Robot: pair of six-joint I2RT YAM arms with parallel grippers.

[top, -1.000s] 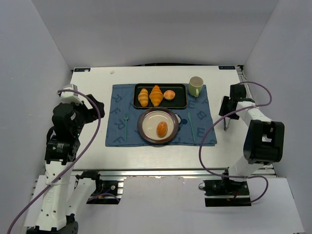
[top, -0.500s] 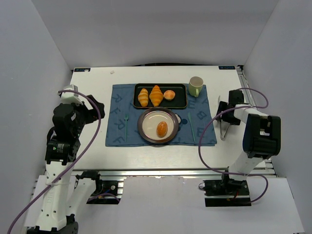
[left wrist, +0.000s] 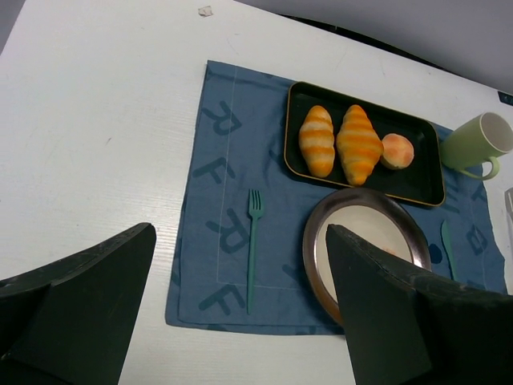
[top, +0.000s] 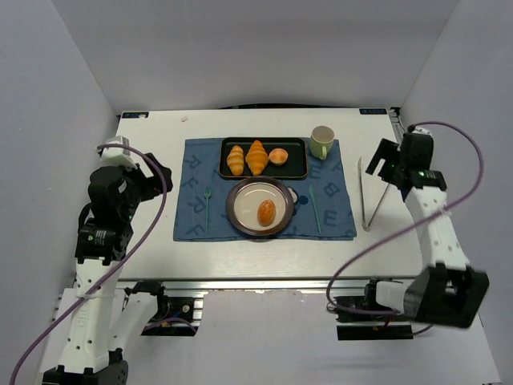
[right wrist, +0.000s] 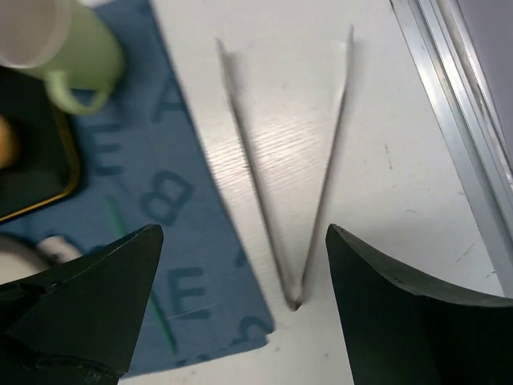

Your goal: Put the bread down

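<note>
The bread (top: 266,212) lies on the plate (top: 239,216) mid-bench. The left gripper (left wrist: 239,233) and right gripper (right wrist: 242,233) gape wide, the latter above seemingly metal tongs (right wrist: 321,184) near the right edge.

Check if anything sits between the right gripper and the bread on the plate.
Only flat things lie between: the tongs under the right gripper, and a teal knife beside the plate holding the bread.

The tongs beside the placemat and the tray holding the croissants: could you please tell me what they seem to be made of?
The tongs look like thin polished metal, probably steel: pale silvery strips with a soft sheen. The tray is dark and smooth with a thin gold-toned rim, so it may be lacquered plastic or coated metal; the pictures cannot settle which.
</note>
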